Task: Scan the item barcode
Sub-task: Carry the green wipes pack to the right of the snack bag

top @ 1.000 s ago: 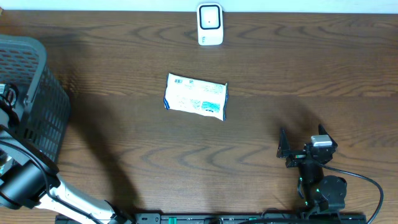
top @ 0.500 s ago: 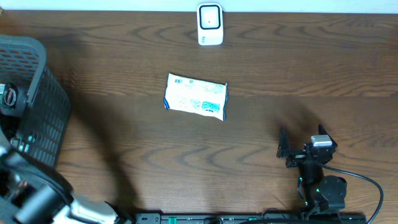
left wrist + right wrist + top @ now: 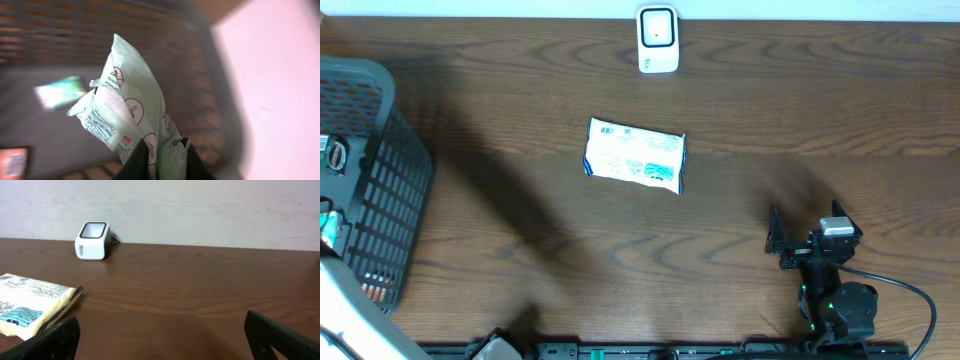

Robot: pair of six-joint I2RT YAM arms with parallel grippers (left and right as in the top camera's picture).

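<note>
Left jaws are pinched nearly shut on one thin edge of a pale green pouch point(image 3: 131, 112), which stands up from the grip above the grey basket point(image 3: 390, 170) at the left end of the surface point(image 3: 520, 100). The right jaws stand wide open and empty, low near the front right corner. The scanner point(image 3: 658, 40) sits upright at the far edge, well apart from the basket, with a white packet point(image 3: 635, 156) lying flat in front of the scanner. My worry is the hold: I have only a sliver of a limp, crinkled pouch, so it may slip or flop as I carry it. I cannot tell where its barcode is, so it may reach the scanner wrong side round. Carried low, it could also knock the packet.
</note>
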